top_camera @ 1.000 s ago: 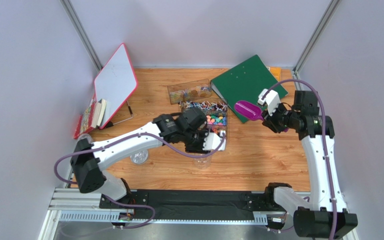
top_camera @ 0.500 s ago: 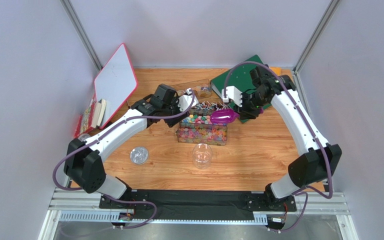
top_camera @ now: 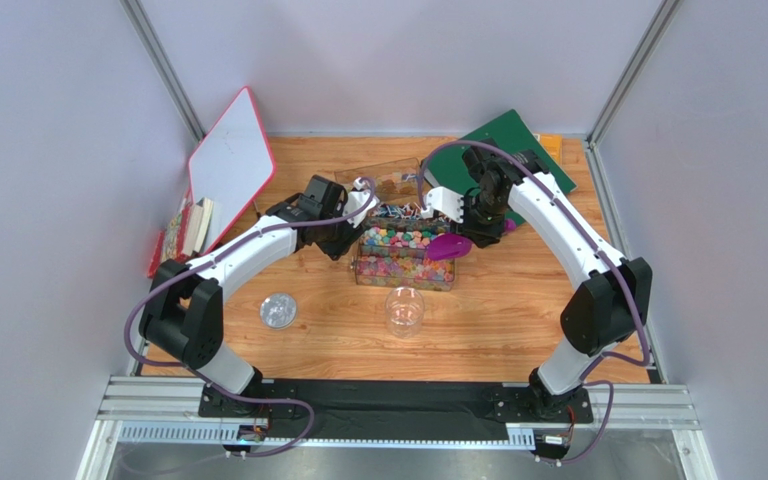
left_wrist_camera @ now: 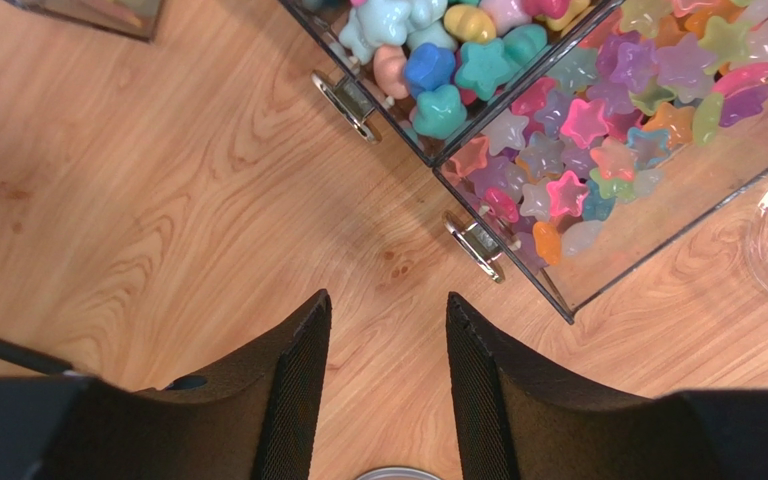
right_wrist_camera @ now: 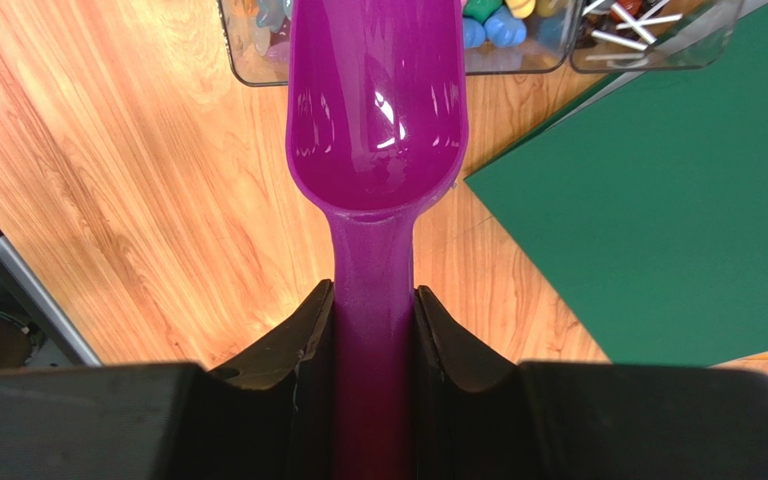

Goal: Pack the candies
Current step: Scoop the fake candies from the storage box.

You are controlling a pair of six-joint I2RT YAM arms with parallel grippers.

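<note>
The candies (top_camera: 405,255) are tiny star and blob sweets in mixed bright colours, filling a clear compartmented box (top_camera: 362,268) at mid table. They also show in the left wrist view (left_wrist_camera: 578,130) and the right wrist view (right_wrist_camera: 488,25). My right gripper (top_camera: 476,232) is shut on the handle of the purple scoop (top_camera: 448,246). The scoop's bowl (right_wrist_camera: 378,110) is empty and its tip hangs over the box's right end. My left gripper (top_camera: 346,240) is open and empty over bare wood just left of the box (left_wrist_camera: 558,300). An empty clear cup (top_camera: 404,310) stands in front of the box.
A green binder (top_camera: 503,150) lies at back right, beside the scoop (right_wrist_camera: 658,200). A round clear lid (top_camera: 278,310) lies front left. A red-edged whiteboard (top_camera: 230,165) and books (top_camera: 186,232) lean at the left. A second clear box (top_camera: 383,180) sits behind.
My right arm swung left and down, bringing the scoop to the box's right end. My left arm left the cup and moved back to the box's left side.
</note>
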